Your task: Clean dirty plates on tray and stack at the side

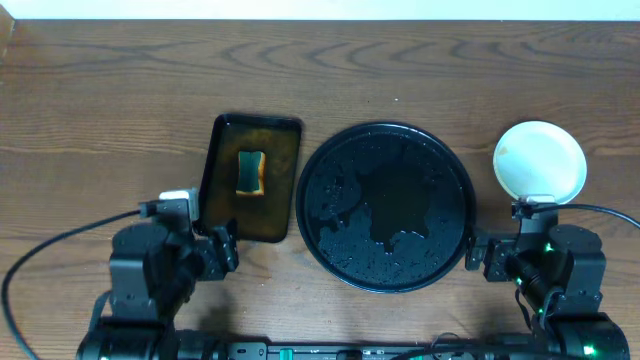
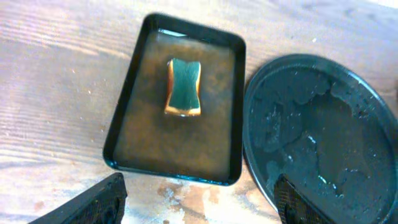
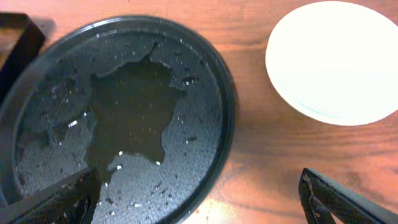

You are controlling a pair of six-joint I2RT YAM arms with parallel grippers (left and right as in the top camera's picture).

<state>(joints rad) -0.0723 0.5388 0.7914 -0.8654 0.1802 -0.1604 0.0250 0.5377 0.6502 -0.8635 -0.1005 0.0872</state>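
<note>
A pale round plate sits right of the bare glossy black round tray, so nothing seems left to do; left gripper and right gripper gape empty.

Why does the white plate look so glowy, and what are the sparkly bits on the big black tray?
Right wrist view: the round white plate is overexposed, its detail washed out. Overhead view: light glints off water drops on the round glossy black tray.
</note>
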